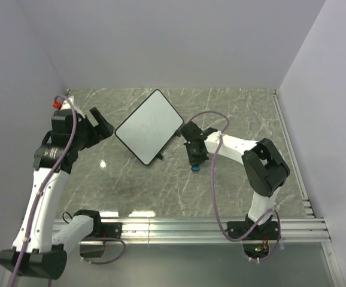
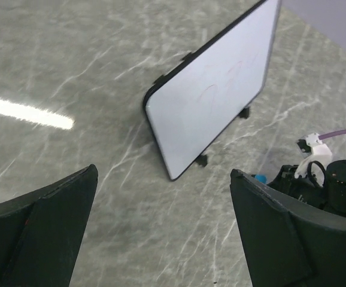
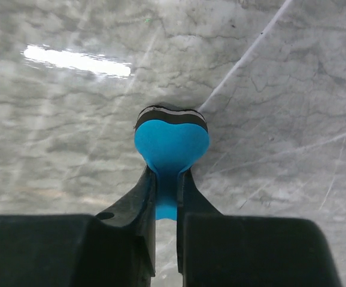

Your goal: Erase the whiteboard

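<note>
The whiteboard (image 1: 148, 127) lies flat on the marble table, turned like a diamond, with faint pen marks; it also shows in the left wrist view (image 2: 212, 89). My right gripper (image 1: 195, 161) is shut on the waist of the blue bone-shaped eraser (image 3: 171, 146), just right of the board's near corner and off the board. The eraser's black felt side (image 3: 171, 113) faces away from the camera. My left gripper (image 1: 105, 128) is open and empty, just left of the board; its fingers (image 2: 38, 233) frame bare table.
The marble table (image 1: 233, 113) is bounded by a grey wall on the left and back, and a metal rail (image 1: 209, 227) along the near edge. A red-capped fitting (image 1: 57, 103) sits on my left arm, by its gripper.
</note>
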{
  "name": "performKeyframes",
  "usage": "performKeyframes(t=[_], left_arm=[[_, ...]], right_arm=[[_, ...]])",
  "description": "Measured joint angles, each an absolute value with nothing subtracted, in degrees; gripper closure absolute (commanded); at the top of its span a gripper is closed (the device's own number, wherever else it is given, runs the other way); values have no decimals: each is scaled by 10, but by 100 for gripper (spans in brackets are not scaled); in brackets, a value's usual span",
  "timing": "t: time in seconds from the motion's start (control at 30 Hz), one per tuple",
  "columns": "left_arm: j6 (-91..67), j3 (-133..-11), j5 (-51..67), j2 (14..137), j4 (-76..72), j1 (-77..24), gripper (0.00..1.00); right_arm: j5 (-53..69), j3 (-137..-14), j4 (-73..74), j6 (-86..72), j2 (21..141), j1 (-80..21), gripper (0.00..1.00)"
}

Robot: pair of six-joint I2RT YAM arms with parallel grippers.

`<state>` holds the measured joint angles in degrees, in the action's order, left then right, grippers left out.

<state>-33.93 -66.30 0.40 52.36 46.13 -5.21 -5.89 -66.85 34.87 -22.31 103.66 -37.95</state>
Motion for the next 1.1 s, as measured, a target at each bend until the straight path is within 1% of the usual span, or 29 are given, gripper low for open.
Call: performKeyframes(t=[0.1, 0.23, 0.3, 0.37, 0.43, 0.53, 0.63, 0.67, 0.7, 0.8, 0.9, 0.93, 1.1], left_arm=[[-336, -674, 29, 562, 417, -55, 1], [-335, -693, 72, 630, 343, -57, 1], [-326, -712, 88, 685, 310, -58, 5], [-317, -727, 102, 732, 284, -59, 17], [-298, -742, 123, 782, 265, -59, 21], [-277, -767, 147, 846, 250, -55, 20], [-266, -771, 193, 889, 226, -37, 20], [-265, -771, 209, 898, 220, -29, 20], [-263, -771, 225, 907, 209, -20, 23], [-257, -773, 285, 935, 179, 8, 27], [-255, -788, 358, 978, 156, 28, 29], [-253, -794, 381, 994, 148, 31, 33], [-268, -801, 481, 1048, 105, 29, 38]], right_arm=[[-42, -708, 385, -239, 1030, -380, 100], [3, -792, 398, -265, 999, -380, 100], [34, -841, 396, -284, 981, -380, 100], [63, -885, 389, -303, 975, -380, 100], [92, -926, 383, -321, 978, -380, 100], [122, -993, 394, -346, 1001, -380, 100], [139, -1080, 408, -363, 1056, -380, 100], [142, -1103, 414, -366, 1074, -380, 100], [144, -1126, 420, -370, 1093, -380, 100], [145, -1161, 439, -380, 1134, -380, 100], [145, -1166, 454, -390, 1158, -380, 100], [146, -1167, 459, -392, 1162, -380, 100], [145, -1182, 469, -411, 1187, -380, 100]])
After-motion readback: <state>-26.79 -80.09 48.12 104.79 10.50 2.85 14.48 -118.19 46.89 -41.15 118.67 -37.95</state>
